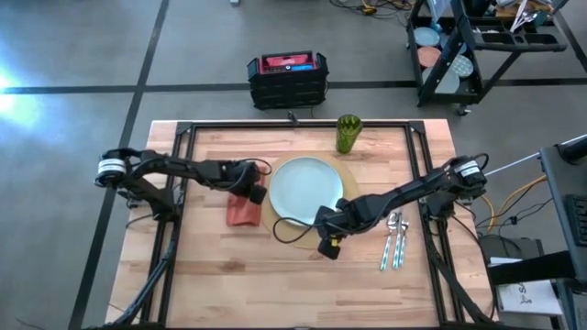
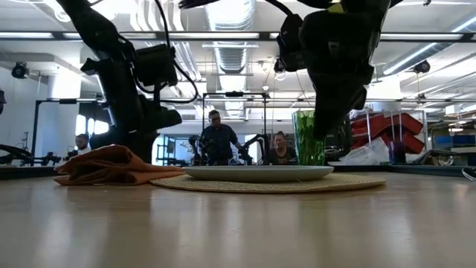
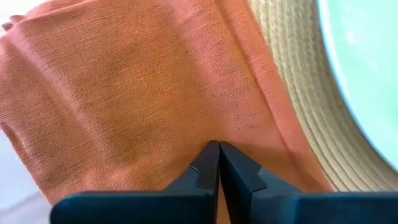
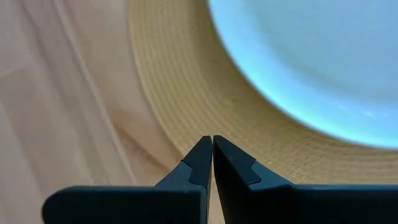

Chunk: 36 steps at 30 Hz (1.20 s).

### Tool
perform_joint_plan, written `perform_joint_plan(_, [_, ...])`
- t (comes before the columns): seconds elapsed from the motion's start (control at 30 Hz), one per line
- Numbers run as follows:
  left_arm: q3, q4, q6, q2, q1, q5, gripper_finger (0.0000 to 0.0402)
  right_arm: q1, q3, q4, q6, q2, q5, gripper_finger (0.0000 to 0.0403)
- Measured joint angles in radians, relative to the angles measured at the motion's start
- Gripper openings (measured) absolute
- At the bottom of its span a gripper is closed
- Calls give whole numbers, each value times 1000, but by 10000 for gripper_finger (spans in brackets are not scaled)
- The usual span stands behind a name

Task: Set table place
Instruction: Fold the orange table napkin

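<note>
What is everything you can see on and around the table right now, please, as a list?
table: one, light wood, black frame.
placemat: one, tan, round, mid-table.
plate: one, pale blue, on the placemat.
napkin: one, orange, folded, at the placemat's left edge.
cup: one, green, at the table's far edge.
cutlery: a few silver pieces, right of the placemat; exact count unclear.
crate: one, black with a red top, on the floor beyond the table.
cart: one, black, on the floor at the far right.
people: three, in the room behind.
left end effector: shut, over the napkin.
right end effector: shut, over the placemat's near edge.
</note>
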Motion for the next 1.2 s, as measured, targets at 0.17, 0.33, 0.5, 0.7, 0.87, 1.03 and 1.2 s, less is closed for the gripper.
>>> perform_joint_plan(0.17, [-1,-8,-32,-50,-21,11,0,-12,0,-4,-27,-8,45,0])
perform_joint_plan(0.33, [10,-56,-60,-170,-30,65,0,-2,0,-97,-35,-53,71,0])
perform_joint_plan(0.5, [116,-169,-77,-340,-80,8,0,12,-2,-219,-43,-170,165,0])
perform_joint_plan(0.7, [333,-370,-76,-402,-182,-217,0,-47,-189,-172,-23,-330,143,0])
perform_joint_plan(0.87, [388,-390,-66,-321,-239,-222,0,-135,-444,112,-1,-384,42,0])
perform_joint_plan(1.03, [395,-365,-93,-238,-261,-222,0,-201,-533,265,-8,-355,14,0])
perform_joint_plan(1.2, [395,-358,-100,-197,-271,-221,0,-241,-533,299,-77,-272,-44,0])
